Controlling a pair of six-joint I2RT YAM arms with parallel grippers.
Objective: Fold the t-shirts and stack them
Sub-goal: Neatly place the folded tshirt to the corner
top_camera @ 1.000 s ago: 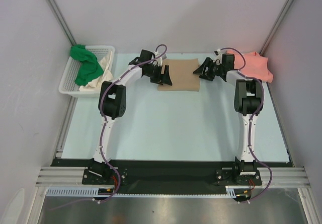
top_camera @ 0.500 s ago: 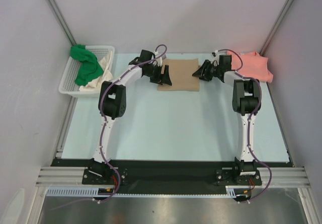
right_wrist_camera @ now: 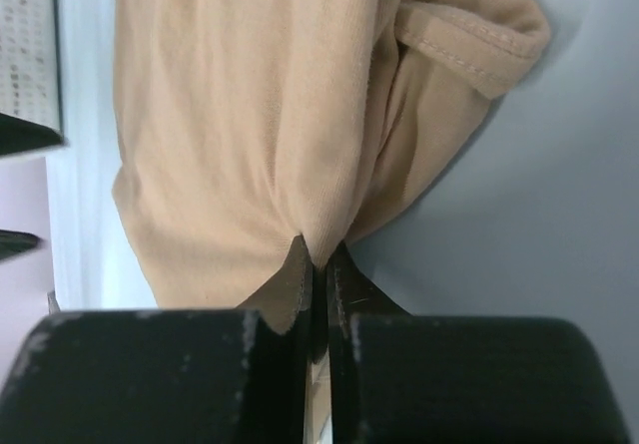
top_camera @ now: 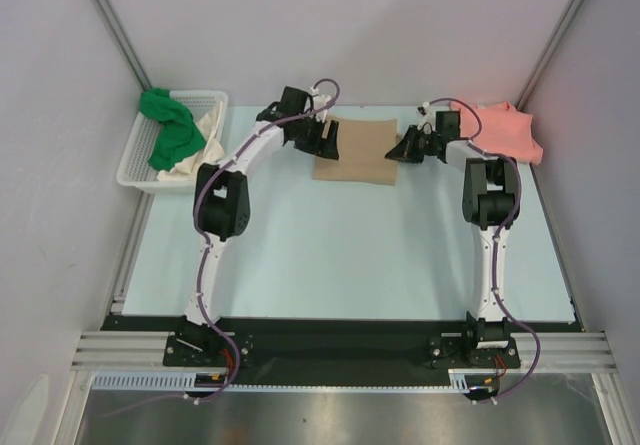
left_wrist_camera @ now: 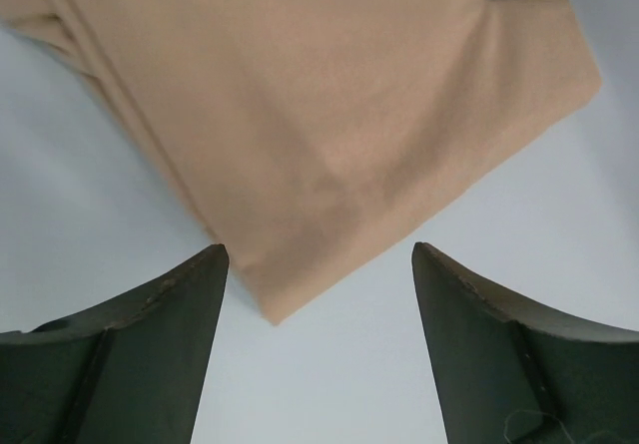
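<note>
A folded tan t-shirt (top_camera: 355,151) lies flat at the back middle of the table. My right gripper (top_camera: 398,152) is shut on a pinch of its right edge (right_wrist_camera: 321,249), and the cloth bunches into the closed fingers. My left gripper (top_camera: 326,141) hovers open over the shirt's left side, a corner of the tan cloth (left_wrist_camera: 329,115) between its spread fingers (left_wrist_camera: 160,344), which do not touch it. A salmon pink t-shirt (top_camera: 510,131) lies folded at the back right. Bright green (top_camera: 165,130) and cream (top_camera: 205,135) t-shirts hang over the basket.
A white lattice basket (top_camera: 140,173) stands at the back left against the wall. Grey walls close in the table on three sides. The pale table surface (top_camera: 350,255) stretches between the shirts and the arm bases.
My right gripper has closed from open onto the tan shirt's right edge. My left gripper has shifted a little toward the back along the shirt's left side, still open.
</note>
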